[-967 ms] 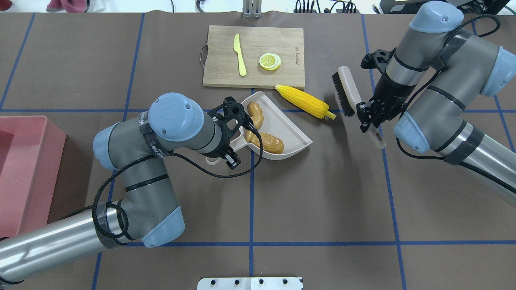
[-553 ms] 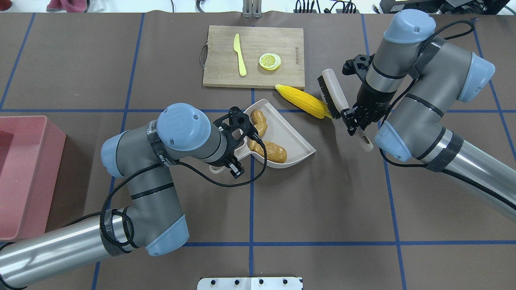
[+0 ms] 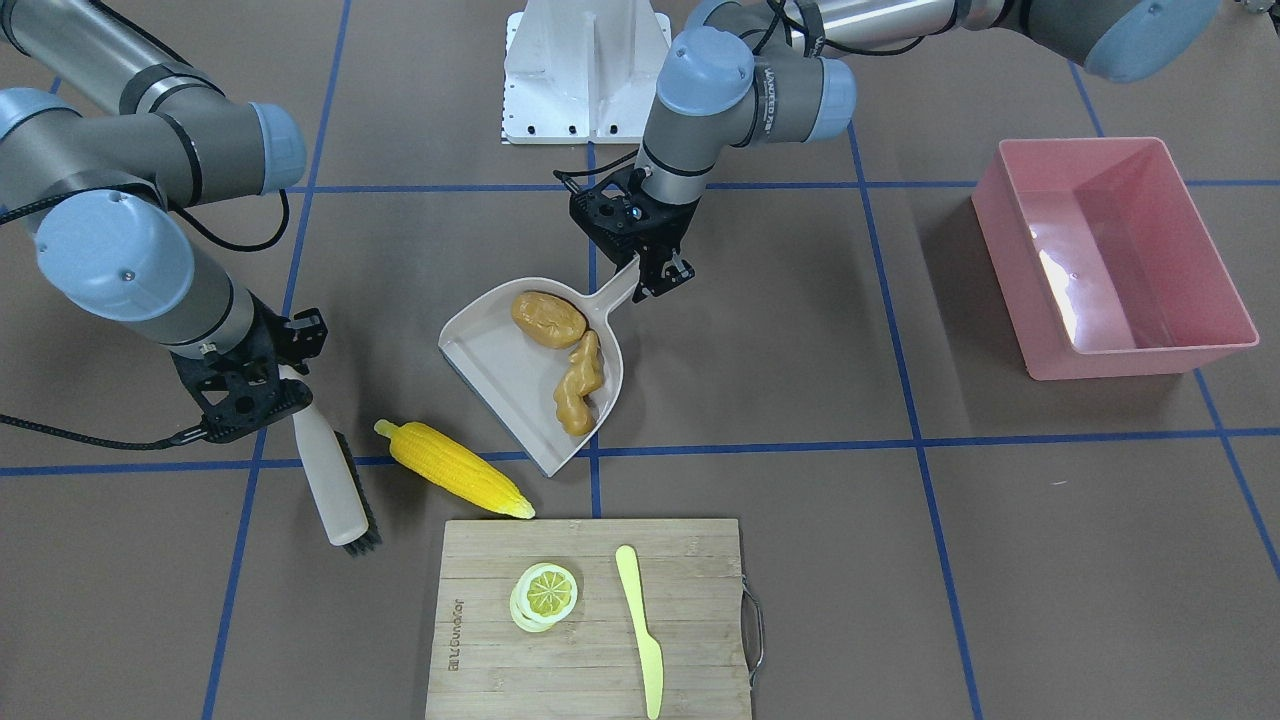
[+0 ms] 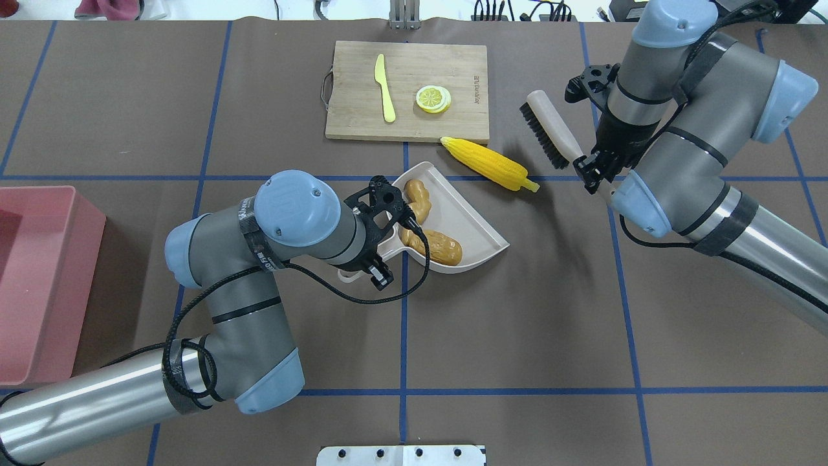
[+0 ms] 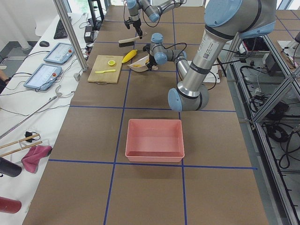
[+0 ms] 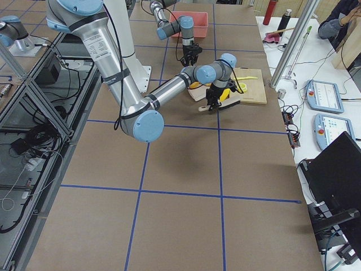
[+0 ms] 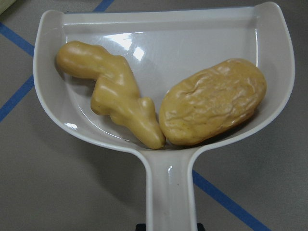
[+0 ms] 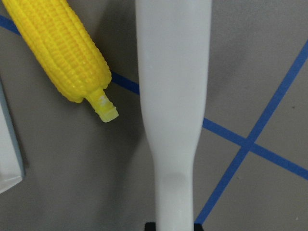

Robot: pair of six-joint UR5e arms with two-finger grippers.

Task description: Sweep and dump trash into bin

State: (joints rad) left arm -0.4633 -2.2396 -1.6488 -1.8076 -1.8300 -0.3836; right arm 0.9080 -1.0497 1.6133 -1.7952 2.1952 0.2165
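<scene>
The trash is three toy foods. Nearest me, a wrinkled brown oval potato (image 4: 440,246) and a knobbly tan ginger root (image 4: 417,196) lie touching each other inside the beige dustpan (image 4: 469,223), crowded toward its handle end. Farther out, a bright yellow corn cob (image 4: 486,162) with ribbed kernels lies on the brown table (image 4: 517,310). It is just outside the dustpan's open mouth, with its pointed tip at the near edge of the wooden cutting board (image 4: 362,116). The bin (image 4: 65,272), a glossy pink tub with sloping walls, stands well apart on my left.

I count one potato, one ginger root and one corn cob: two in the pan, one on the table. There is one bin, one dustpan and one brush (image 4: 555,129). On the far board lie one pale yellow knife (image 4: 385,87) and one lemon slice (image 4: 433,99).

My left pincer (image 3: 650,280) is pressed together on the dustpan's handle. My right pincer (image 4: 594,175) pinches the brush's pale handle. The brush's black bristles face the corn, near its stalk end but apart from it.
</scene>
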